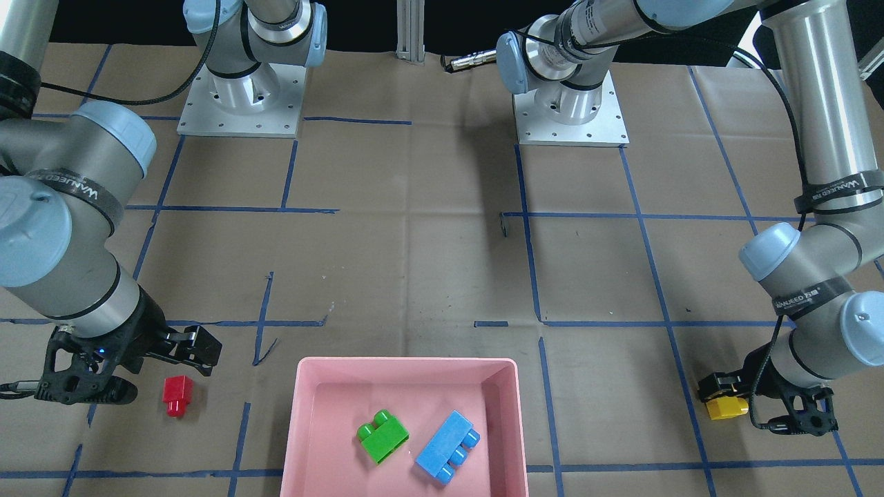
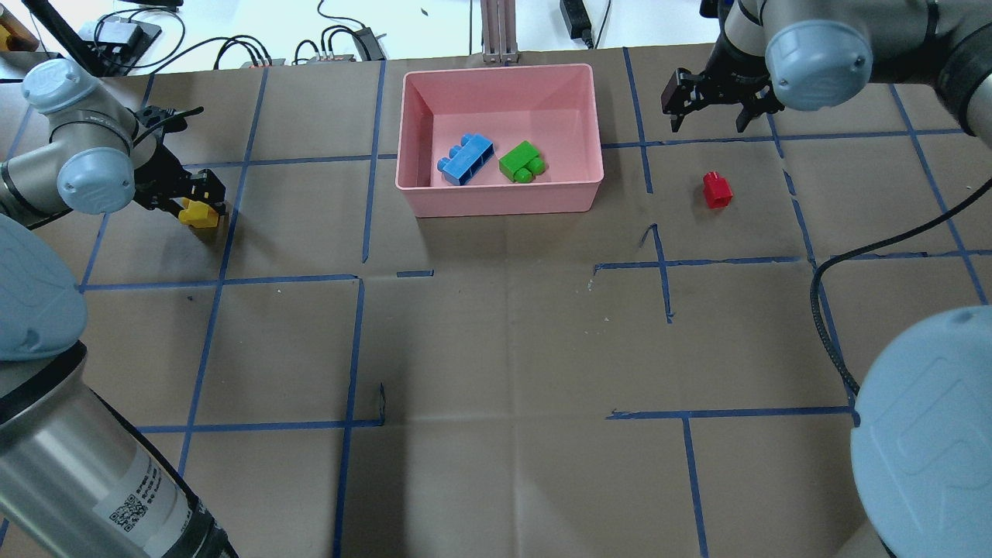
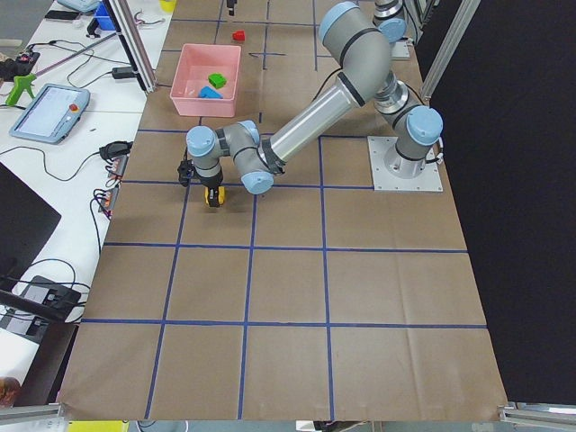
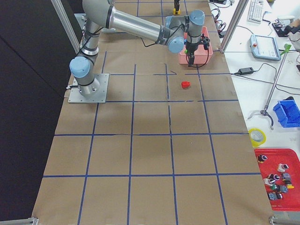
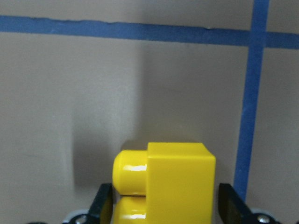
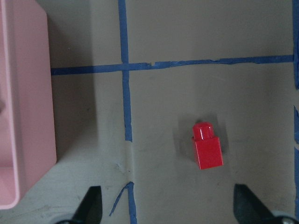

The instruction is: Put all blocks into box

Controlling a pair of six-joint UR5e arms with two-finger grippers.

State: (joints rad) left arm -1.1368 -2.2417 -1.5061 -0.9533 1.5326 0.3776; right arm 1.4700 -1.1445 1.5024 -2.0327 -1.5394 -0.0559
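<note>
The pink box [image 1: 407, 362] holds the green block [image 1: 382, 436] and the blue block [image 1: 447, 445]; they also show in the overhead view, green [image 2: 521, 161] and blue [image 2: 466, 159]. My left gripper [image 5: 163, 207] is closing on the yellow block [image 5: 166, 179], low at the table, far left of the box [image 2: 496, 195] in the overhead view. The red block [image 6: 208, 150] lies on the paper to the right of the box. My right gripper [image 6: 166, 210] is open and empty, above the table just beyond the red block [image 2: 717, 190].
Blue tape lines [image 2: 364, 194] cross the brown paper table cover. Both arm bases [image 1: 570, 114] stand at the robot's edge. Cables and devices [image 2: 341, 39] lie past the table's far edge behind the box.
</note>
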